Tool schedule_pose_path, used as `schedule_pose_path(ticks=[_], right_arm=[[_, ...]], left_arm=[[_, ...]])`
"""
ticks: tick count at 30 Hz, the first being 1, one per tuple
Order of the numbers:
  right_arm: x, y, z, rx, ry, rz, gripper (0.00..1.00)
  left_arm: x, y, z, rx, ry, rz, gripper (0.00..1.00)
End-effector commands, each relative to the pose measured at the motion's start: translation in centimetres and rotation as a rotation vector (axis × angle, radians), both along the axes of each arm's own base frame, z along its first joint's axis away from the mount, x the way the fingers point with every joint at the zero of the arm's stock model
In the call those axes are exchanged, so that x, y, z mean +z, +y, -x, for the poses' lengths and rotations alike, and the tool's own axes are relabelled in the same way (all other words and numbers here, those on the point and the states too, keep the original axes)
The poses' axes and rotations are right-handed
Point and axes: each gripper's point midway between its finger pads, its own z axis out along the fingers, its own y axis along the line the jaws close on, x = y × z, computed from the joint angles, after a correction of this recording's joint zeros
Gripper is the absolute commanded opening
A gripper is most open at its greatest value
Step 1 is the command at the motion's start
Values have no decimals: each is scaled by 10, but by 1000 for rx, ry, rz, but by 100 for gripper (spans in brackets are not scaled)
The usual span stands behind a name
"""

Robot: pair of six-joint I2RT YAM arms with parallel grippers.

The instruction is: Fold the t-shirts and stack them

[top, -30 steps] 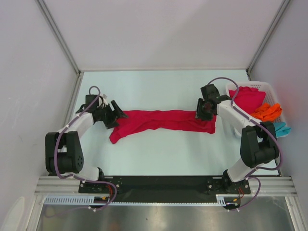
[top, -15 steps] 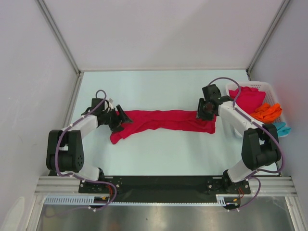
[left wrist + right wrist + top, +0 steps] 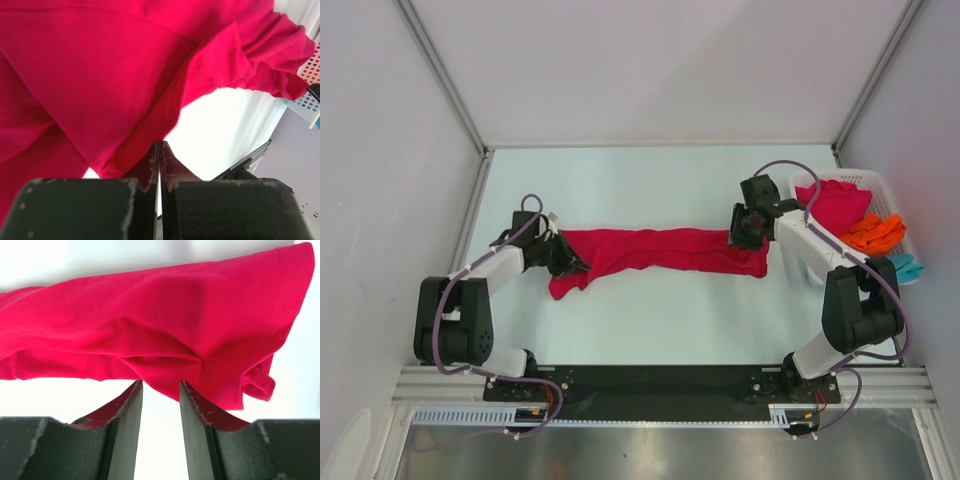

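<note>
**Desk:** Where is the shirt?

**Me:** The crimson t-shirt [image 3: 660,250] lies as a long rumpled band across the middle of the top view. It is flat on the table [image 3: 650,330] and not yet folded. My left gripper [image 3: 567,258] sits at its left end and my right gripper [image 3: 747,226] at its right end. Beside that, at the right of the frame, is the basket [image 3: 892,190]. It holds a red shirt [image 3: 835,205], an orange shirt [image 3: 875,232] and a teal shirt [image 3: 908,268].

**Desk:** And the grips?

**Me:** The left is clenched, with its fingers pressed flat together right at the hem. I can't tell from the wrist view whether any cloth is caught between them. The right stands partway apart with its empty tips at or just above the fabric. It is not pinching the cloth, but I can't tell whether it is resting on it.

**Desk:** What worries you?

**Me:** If the left clamped on nothing, a lift once the right grips would raise one end only and drag the shirt into a twist. If it caught a single layer, the band would open unevenly and the fold would go crooked. A hard pull rightward could also sweep cloth against the basket.
</note>
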Motion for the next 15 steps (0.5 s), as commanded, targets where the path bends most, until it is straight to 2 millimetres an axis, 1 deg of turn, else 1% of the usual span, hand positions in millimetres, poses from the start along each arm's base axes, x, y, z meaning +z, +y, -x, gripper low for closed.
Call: schedule_pose_path(ticks=[1,3,7,10,12,13,14,15], right_arm=[[11,2,-7,-9,-43,-29,41],[10,2,-7,-9,-40,-28,41],[7,2,-8,-10,-38,-29,41],[4,3,-8,-14,-35,-31,41],[1,3,-9,-15,-33,-31,41],[1,7,-7,-1,-26,-51,41],[1,7,-8,-3,-28,-50,41],[0,7,-8,-3,-26,-50,40]], left_arm=[[21,-1,2,-15,-70,-8,0],[28,2,3,-14,-91,-27,0],[35,3,9,-24,-112,-34,0],[33,-1,16,-39,-101,-12,0],[26,-6,25,-60,-83,-1,0],[25,-9,30,-73,-80,9,0],[20,-12,37,-85,-63,12,0],[21,-15,42,-98,-65,20,0]])
